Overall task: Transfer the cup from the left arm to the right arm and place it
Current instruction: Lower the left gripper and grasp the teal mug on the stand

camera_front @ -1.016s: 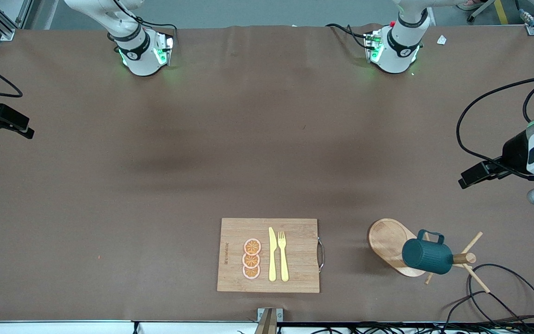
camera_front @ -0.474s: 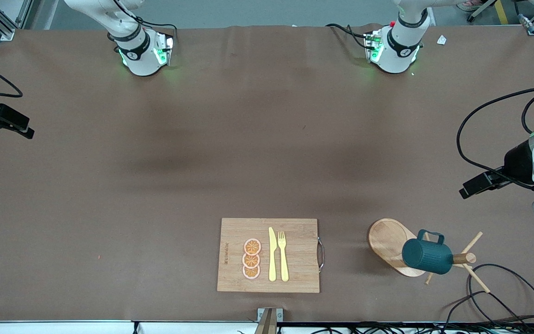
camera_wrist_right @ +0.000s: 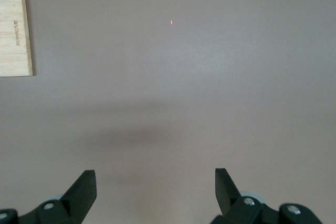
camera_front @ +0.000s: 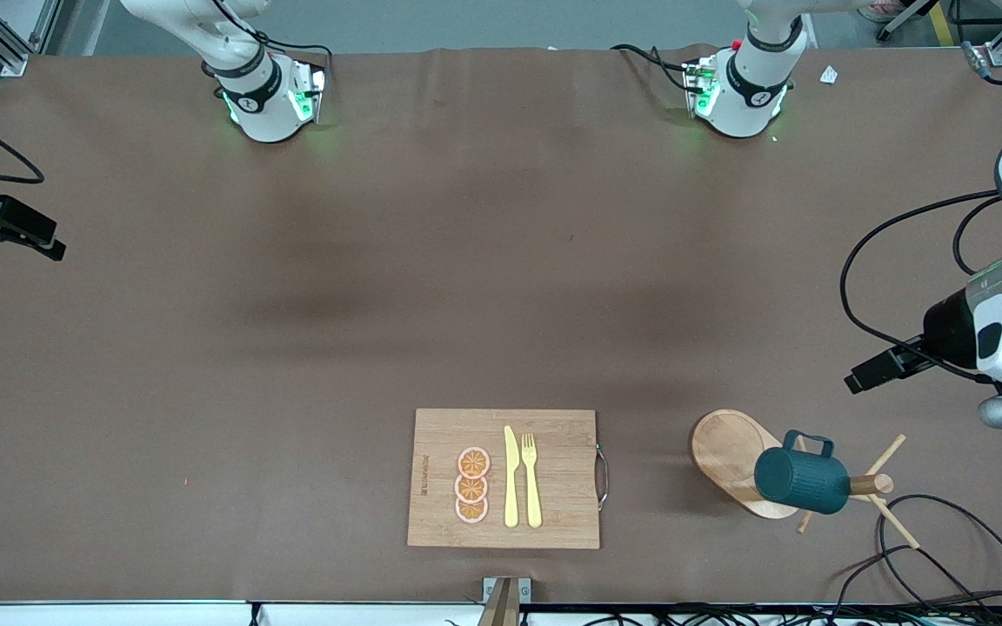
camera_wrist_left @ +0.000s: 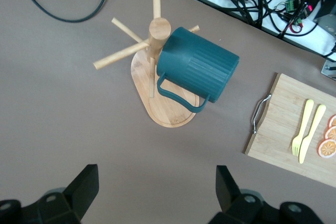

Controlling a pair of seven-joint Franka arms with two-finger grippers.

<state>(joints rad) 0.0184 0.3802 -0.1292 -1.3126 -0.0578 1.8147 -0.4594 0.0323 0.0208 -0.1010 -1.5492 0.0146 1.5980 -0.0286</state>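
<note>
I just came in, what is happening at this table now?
Nothing is held yet. The cup hangs on a wooden mug tree toward the left arm's end of the table, beside the wooden board with a toy knife, fork and orange slices. The left gripper is open in the air above bare table near the mug tree. The right gripper waits, open, above bare table.

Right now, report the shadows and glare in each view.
Front view: soft dark shadow bands cross the brown table cover; green glow at both bases. Left wrist view: even light, ribbed dark teal mug sharp, no glare. Right wrist view: one faint blurred shadow on bare cover.
</note>
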